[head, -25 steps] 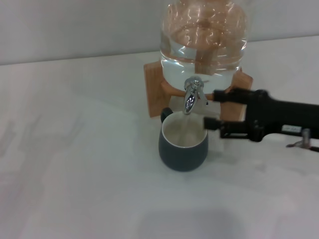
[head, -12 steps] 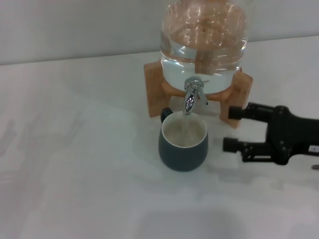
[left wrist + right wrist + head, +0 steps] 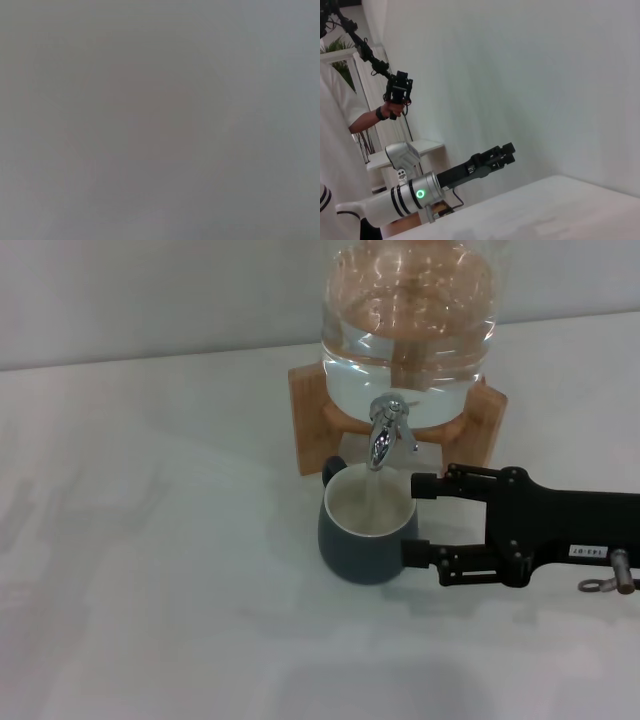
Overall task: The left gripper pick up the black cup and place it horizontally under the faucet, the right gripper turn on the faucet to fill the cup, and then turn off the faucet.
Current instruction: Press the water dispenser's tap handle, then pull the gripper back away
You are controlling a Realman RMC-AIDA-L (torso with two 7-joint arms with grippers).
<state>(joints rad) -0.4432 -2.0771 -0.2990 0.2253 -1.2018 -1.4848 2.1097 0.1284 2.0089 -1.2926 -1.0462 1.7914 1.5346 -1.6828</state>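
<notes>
The black cup (image 3: 367, 532) stands upright on the white table under the faucet (image 3: 385, 436), its handle toward the jar. A thin stream of water runs from the spout into it. My right gripper (image 3: 416, 520) is open and empty at the cup's right side, one finger level with the rim and the other near the base. My left gripper (image 3: 501, 153) is out of the head view. It shows only in the right wrist view, held in the air far from the cup on its silver arm with the green light. The left wrist view is plain grey.
The clear glass jar (image 3: 410, 320) of water sits on a wooden stand (image 3: 310, 420) at the back of the table (image 3: 150, 570). In the right wrist view a person's hand (image 3: 390, 111) holds a black handle device off to the side.
My right gripper drew back from beside the faucet to the right and down. It then came left, level with the cup. Water keeps running into the cup.
</notes>
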